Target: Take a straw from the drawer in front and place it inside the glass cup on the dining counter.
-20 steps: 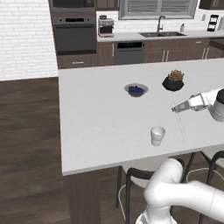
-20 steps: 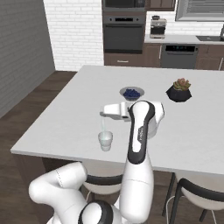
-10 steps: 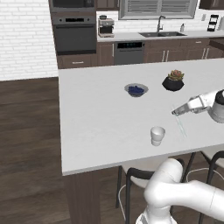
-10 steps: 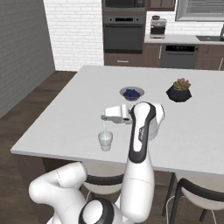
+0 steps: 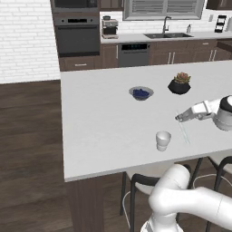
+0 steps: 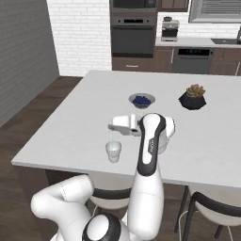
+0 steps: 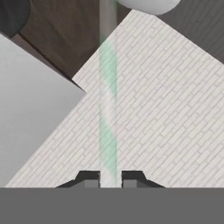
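Note:
My gripper (image 5: 179, 118) (image 6: 111, 127) is shut on the straw (image 5: 183, 131), a thin pale green stick that hangs down from the fingers. The glass cup (image 5: 163, 139) (image 6: 113, 151) stands near the front edge of the dining counter (image 5: 99, 118). In the right base view the straw's lower part overlaps the cup. In the left base view it hangs a little to the right of the cup. In the hand view the straw (image 7: 108, 109) runs straight up from between the two fingertips (image 7: 89, 177). The drawer is out of view.
A bowl with blue contents (image 5: 141, 93) and a black plant pot (image 5: 179, 84) stand farther back on the counter. Stools (image 6: 207, 207) sit under its front edge. An oven, a sink and cabinets line the far brick wall.
My gripper has sunk a little and shifted towards the cup, carrying the straw with it. The cup, bowl and pot have not moved.

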Controlling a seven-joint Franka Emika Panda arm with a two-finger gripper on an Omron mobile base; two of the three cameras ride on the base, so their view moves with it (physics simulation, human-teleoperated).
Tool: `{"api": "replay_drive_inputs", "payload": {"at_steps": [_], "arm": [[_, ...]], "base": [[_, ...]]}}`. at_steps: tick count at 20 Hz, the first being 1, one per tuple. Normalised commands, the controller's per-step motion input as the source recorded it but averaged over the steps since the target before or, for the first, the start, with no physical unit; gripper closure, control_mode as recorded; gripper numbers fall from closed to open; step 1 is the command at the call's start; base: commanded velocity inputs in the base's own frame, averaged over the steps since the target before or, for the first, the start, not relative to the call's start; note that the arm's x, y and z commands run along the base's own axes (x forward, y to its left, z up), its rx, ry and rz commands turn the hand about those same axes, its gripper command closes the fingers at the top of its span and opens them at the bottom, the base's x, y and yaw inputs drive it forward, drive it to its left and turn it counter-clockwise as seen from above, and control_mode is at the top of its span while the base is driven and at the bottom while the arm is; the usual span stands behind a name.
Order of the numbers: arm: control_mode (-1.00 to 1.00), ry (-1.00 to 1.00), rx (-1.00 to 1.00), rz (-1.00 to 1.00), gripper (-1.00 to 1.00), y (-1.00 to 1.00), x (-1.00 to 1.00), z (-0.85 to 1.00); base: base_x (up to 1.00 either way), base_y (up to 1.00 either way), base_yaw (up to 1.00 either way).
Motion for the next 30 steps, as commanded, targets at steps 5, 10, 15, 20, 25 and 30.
{"api": "replay_drive_inputs", "payload": {"at_steps": [5, 10, 15, 20, 25, 30], "arm": [[-1.00, -0.23, 0.03, 0.06, 1.00, 0.00, 0.28, -0.28], [-1.00, -0.28, 0.01, 0.08, 1.00, 0.00, 0.24, -0.41], [-1.00, -0.30, 0.02, 0.09, 1.00, -0.01, 0.25, -0.34], [-1.00, -0.29, 0.02, 0.09, 1.00, -0.02, 0.24, -0.32], [-1.00, -0.29, 0.02, 0.09, 1.00, -0.01, 0.21, -0.34], [-1.00, -0.29, 0.02, 0.09, 1.00, -0.02, 0.18, -0.33]], "base": [[0.00, 0.00, 0.00], [0.00, 0.00, 0.00], [0.00, 0.00, 0.00], [0.00, 0.00, 0.00], [0.00, 0.00, 0.00], [0.00, 0.00, 0.00]]}}
